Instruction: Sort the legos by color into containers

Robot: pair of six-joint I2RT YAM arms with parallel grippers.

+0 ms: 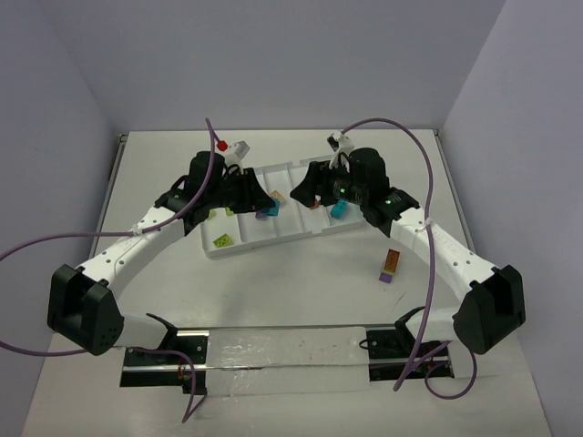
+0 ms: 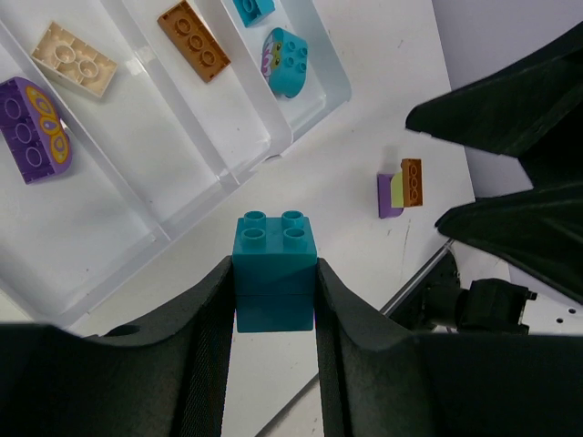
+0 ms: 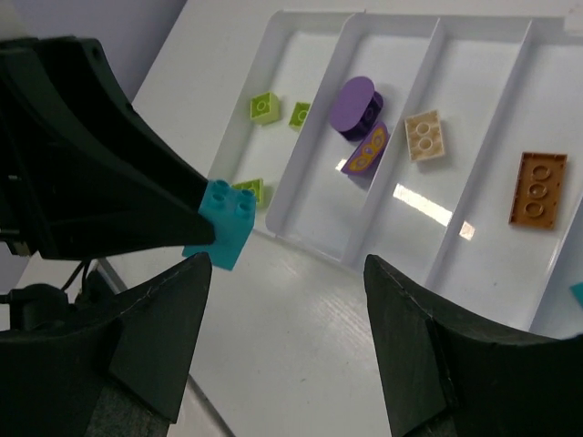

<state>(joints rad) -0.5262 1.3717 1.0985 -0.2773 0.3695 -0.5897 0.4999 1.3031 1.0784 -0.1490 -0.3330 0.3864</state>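
Left claw (image 2: 273,289) is closed on a teal brick (image 2: 274,264), its two black fingers (image 2: 211,328) pressed against the brick's opposite sides with the four studs showing. In the left wrist view the brick sits over bare tabletop (image 2: 364,109), just outside the near rim of the white tray (image 3: 392,55). It is held well clear of the surface.

Across the tray from left to right, the first compartment holds three lime green bricks (image 3: 264,106). The next holds a purple brick (image 3: 357,107) and a purple piece with an orange pattern (image 3: 366,150). A tan brick (image 3: 425,137) lies in the third and an orange-brown plate (image 3: 537,188) in the fourth. Two teal pieces (image 2: 287,59) lie in the last compartment.

Right claw (image 3: 287,273) stands wide open above the tray's near rim, with nothing between its fingers (image 3: 401,337) and nothing touching them. The left claw and its teal brick are just beside its left finger.

Farther right, well apart from the tray, a small stack of purple, lime and orange-brown bricks (image 1: 390,264) lies on the tabletop.
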